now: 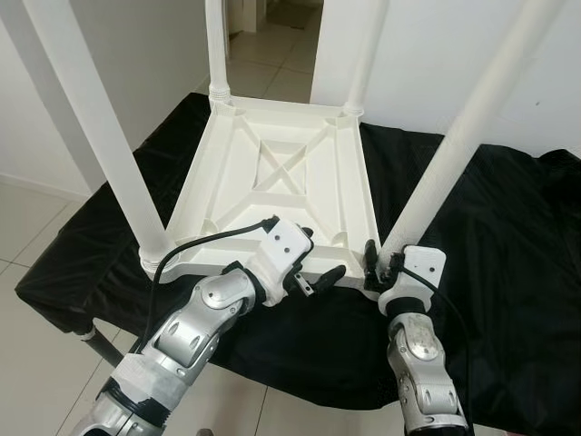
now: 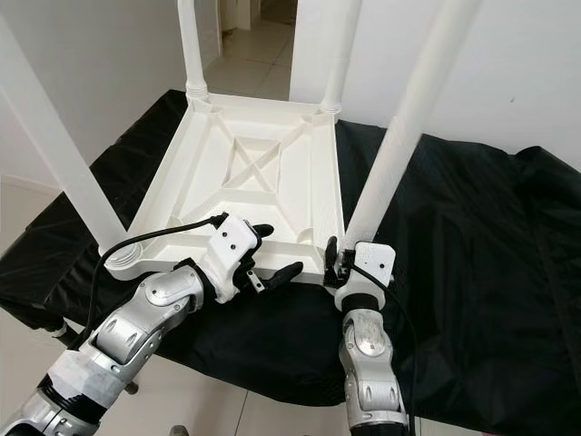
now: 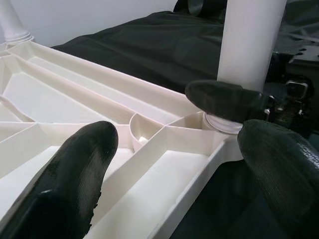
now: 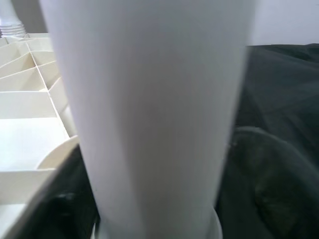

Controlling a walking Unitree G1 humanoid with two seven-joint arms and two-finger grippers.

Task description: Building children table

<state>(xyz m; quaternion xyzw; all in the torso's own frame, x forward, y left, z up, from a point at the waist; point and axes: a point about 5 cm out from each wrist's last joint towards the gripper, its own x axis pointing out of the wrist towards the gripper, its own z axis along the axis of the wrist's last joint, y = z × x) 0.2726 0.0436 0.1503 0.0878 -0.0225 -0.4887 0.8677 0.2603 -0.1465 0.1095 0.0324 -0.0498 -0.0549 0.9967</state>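
Table (image 1: 281,173) upturned — four legs (image 1: 454,145), two claws — right claw (image 1: 382,261) gripping one

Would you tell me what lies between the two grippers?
The tabletop's near corner rim lies between the left gripper and right gripper in the eye views.

Four upright legs (image 1: 454,136) at the corners — open ribbed underside (image 1: 272,173) between.

Head stereo pair looking down, wrist cams v. close, all share table leg (image 1: 445,163)
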